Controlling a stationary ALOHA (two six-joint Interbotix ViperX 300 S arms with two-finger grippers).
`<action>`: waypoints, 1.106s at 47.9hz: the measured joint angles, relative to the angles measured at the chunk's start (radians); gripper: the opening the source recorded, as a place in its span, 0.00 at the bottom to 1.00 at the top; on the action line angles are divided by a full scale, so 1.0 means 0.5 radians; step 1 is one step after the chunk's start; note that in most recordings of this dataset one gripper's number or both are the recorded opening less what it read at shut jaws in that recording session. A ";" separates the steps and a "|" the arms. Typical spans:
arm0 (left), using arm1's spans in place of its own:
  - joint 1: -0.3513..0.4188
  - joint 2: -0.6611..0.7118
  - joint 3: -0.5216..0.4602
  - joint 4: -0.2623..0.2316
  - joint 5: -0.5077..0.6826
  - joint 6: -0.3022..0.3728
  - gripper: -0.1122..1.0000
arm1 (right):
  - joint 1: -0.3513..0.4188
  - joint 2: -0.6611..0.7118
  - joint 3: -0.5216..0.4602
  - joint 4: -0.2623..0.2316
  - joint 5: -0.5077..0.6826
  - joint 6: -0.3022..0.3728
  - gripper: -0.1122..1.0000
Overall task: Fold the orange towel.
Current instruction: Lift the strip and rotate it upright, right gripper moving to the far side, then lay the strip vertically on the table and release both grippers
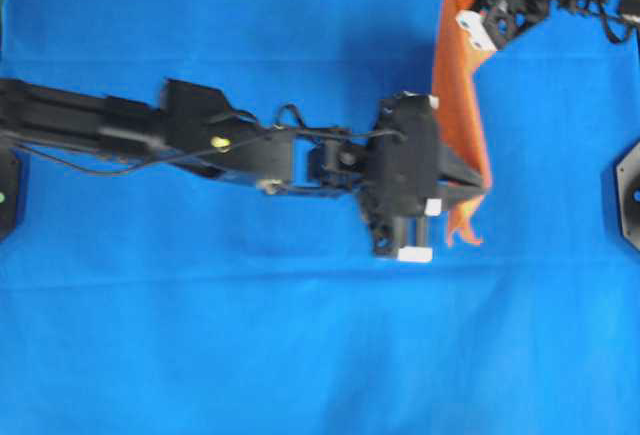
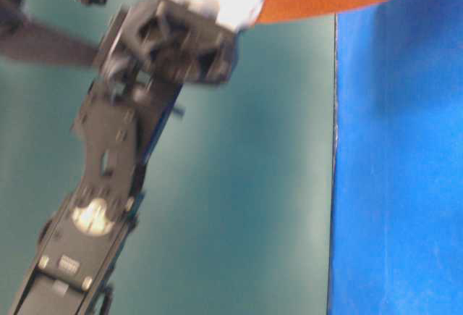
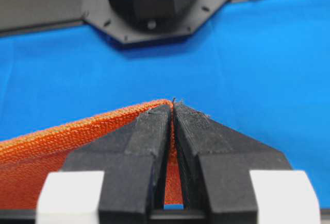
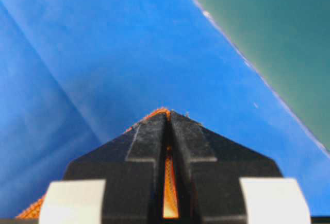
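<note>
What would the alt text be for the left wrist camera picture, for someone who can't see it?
The left gripper is shut on a corner of the orange towel, whose hem runs off to the lower left. Beyond lies the blue cloth, and a black arm base sits at the top edge.

Orange towel [image 1: 458, 105]: lifted off blue cloth, hanging stretched, two corners pinched.
</note>
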State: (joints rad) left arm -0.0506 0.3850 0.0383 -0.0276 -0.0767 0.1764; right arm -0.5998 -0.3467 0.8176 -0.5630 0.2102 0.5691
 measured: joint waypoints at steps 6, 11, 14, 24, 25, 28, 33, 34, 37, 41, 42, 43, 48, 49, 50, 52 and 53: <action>0.006 0.110 -0.160 0.000 0.000 0.006 0.11 | -0.012 -0.074 0.052 0.000 0.006 -0.003 0.12; 0.006 0.156 -0.209 0.000 0.018 0.000 0.11 | -0.015 -0.058 0.052 0.000 0.003 -0.006 0.12; 0.006 0.163 -0.199 0.000 0.028 -0.025 0.11 | -0.012 -0.009 0.040 0.000 0.000 -0.012 0.12; 0.006 0.101 0.086 -0.003 0.015 -0.083 0.11 | 0.037 0.307 -0.135 0.000 -0.089 -0.055 0.12; 0.006 0.080 0.132 -0.003 0.006 -0.095 0.11 | 0.049 0.347 -0.166 0.000 -0.104 -0.055 0.12; 0.006 0.021 0.258 -0.003 -0.018 -0.132 0.11 | 0.083 0.463 -0.242 0.000 -0.132 -0.067 0.12; 0.006 -0.074 0.460 -0.006 -0.080 -0.224 0.11 | 0.135 0.641 -0.383 -0.003 -0.156 -0.074 0.12; 0.006 -0.092 0.512 -0.006 -0.095 -0.249 0.11 | 0.144 0.672 -0.408 -0.003 -0.160 -0.074 0.12; 0.006 -0.135 0.620 -0.006 -0.141 -0.295 0.11 | 0.166 0.742 -0.476 -0.009 -0.163 -0.077 0.12; 0.000 -0.187 0.761 -0.009 -0.196 -0.344 0.11 | 0.184 0.792 -0.534 -0.025 -0.163 -0.092 0.12; 0.000 -0.199 0.788 -0.006 -0.209 -0.350 0.11 | 0.187 0.804 -0.549 -0.028 -0.163 -0.101 0.12; 0.000 -0.212 0.810 -0.009 -0.218 -0.356 0.11 | 0.190 0.810 -0.565 -0.031 -0.163 -0.104 0.12; 0.000 -0.249 0.893 -0.009 -0.267 -0.359 0.11 | 0.202 0.844 -0.601 -0.034 -0.166 -0.117 0.12; 0.000 -0.252 0.899 -0.009 -0.273 -0.362 0.11 | 0.206 0.847 -0.604 -0.034 -0.166 -0.120 0.12; 0.000 -0.252 0.902 -0.009 -0.279 -0.362 0.11 | 0.206 0.850 -0.611 -0.037 -0.169 -0.123 0.12; 0.000 -0.252 0.908 -0.009 -0.285 -0.362 0.11 | 0.206 0.853 -0.611 -0.034 -0.175 -0.123 0.12; 0.000 -0.249 0.908 -0.006 -0.285 -0.359 0.11 | 0.202 0.856 -0.611 -0.037 -0.175 -0.123 0.12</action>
State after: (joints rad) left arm -0.0506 0.2608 0.4924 -0.0307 -0.2194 -0.0031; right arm -0.4985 0.0813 0.5123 -0.5814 0.1227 0.5077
